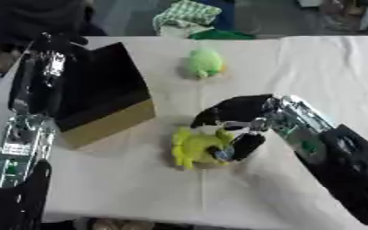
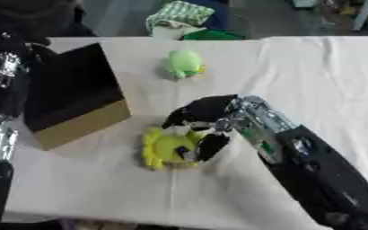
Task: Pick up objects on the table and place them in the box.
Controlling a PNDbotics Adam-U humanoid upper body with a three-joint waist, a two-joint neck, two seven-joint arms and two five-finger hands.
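Observation:
A yellow-green plush toy (image 1: 191, 147) lies on the white tablecloth near the middle. My right hand (image 1: 233, 117) reaches over it from the right, fingers and thumb curled down around its right side. A second, light green plush toy (image 1: 205, 63) sits farther back on the cloth. The box (image 1: 101, 96), black inside with tan cardboard sides, stands open at the left. My left arm (image 1: 30, 112) rises along the left edge beside the box; its hand is visible at the upper left.
The white tablecloth (image 1: 313, 67) covers the table, with bare cloth at the right and front. Checked and green fabric (image 1: 189, 18) lies beyond the far edge. The table's front edge runs along the bottom.

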